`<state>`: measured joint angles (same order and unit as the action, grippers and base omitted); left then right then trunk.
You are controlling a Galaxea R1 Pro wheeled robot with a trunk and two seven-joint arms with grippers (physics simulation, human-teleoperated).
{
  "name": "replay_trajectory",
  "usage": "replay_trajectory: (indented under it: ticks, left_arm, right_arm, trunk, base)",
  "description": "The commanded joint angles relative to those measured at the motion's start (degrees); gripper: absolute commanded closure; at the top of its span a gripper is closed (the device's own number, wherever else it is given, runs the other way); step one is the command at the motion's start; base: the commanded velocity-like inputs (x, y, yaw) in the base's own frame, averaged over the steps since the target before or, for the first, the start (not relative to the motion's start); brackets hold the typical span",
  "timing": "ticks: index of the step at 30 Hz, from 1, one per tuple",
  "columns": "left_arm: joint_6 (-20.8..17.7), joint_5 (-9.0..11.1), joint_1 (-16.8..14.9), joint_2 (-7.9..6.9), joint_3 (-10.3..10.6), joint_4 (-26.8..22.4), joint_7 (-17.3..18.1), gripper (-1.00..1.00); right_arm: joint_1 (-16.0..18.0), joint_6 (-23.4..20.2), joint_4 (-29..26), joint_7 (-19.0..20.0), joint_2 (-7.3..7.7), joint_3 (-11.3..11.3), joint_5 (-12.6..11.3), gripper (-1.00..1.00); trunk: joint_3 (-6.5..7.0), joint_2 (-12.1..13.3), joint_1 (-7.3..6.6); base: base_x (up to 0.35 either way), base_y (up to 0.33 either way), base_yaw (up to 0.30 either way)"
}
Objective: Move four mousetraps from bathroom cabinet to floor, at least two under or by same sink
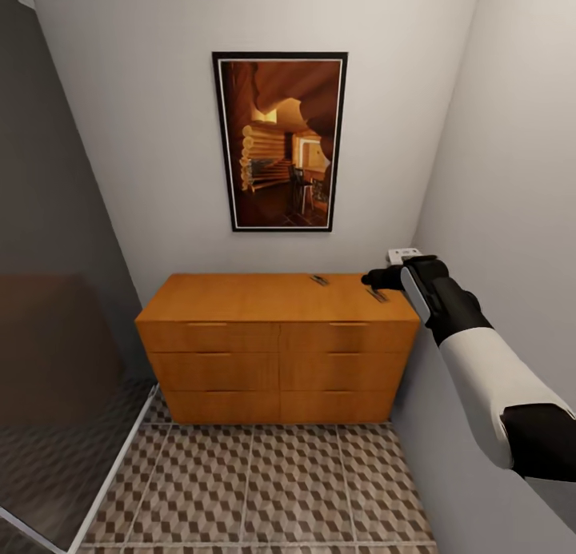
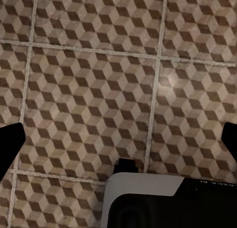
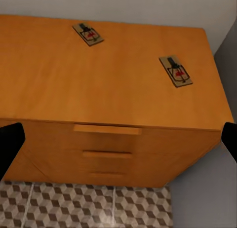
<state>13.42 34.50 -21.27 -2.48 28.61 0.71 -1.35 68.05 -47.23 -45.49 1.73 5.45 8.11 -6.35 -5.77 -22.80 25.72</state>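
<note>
The orange-brown cabinet stands against the back wall with its drawers closed. Two mousetraps lie on its top: one near the back middle, the other near the right end. My right gripper hovers above the cabinet's right end, open and empty, fingertips spread wide. It is still well away from the right-hand mousetrap, not touching it. My left gripper is open over the cube-patterned bathroom floor, holding nothing.
A framed picture hangs above the cabinet. A dark glass panel closes off the left side, and a grey wall runs close along the right. The wall by the cabinet's right corner is bare.
</note>
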Motion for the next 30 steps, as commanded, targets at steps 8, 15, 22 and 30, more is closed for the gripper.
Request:
replay_trajectory:
  ticks: [8,15,22,30]
  left_arm:
    - [0.21,0.22,-0.06,0.00,0.48,0.08,-0.14,-1.00]
    - [0.21,0.22,-0.04,-0.03,0.48,0.08,-0.14,-1.00]
    - [0.21,0.22,-0.07,-0.06,0.48,0.08,-0.14,-1.00]
    - [0.22,0.22,-0.05,-0.07,0.48,0.08,-0.14,-1.00]
  right_arm:
    - [0.07,0.20,1.74,-0.04,0.09,0.31,-0.50,-1.00]
    - [0.04,3.80,7.36,0.03,0.15,0.32,-0.50,-1.00]
    - [0.00,7.17,11.61,0.30,0.79,0.32,-0.48,-1.00]
    - [-0.02,9.26,12.86,7.72,4.94,0.32,-0.47,-1.00]
  trunk:
    - [-0.12,-0.12,0.07]
    - [-0.12,-0.12,0.07]
    - [-0.12,-0.12,0.07]
    - [-0.12,-0.12,0.07]
  base:
    - [0.327,0.000,0.000]
    - [0.327,0.000,0.000]
    - [0.195,0.000,0.000]
    - [0.026,0.000,0.000]
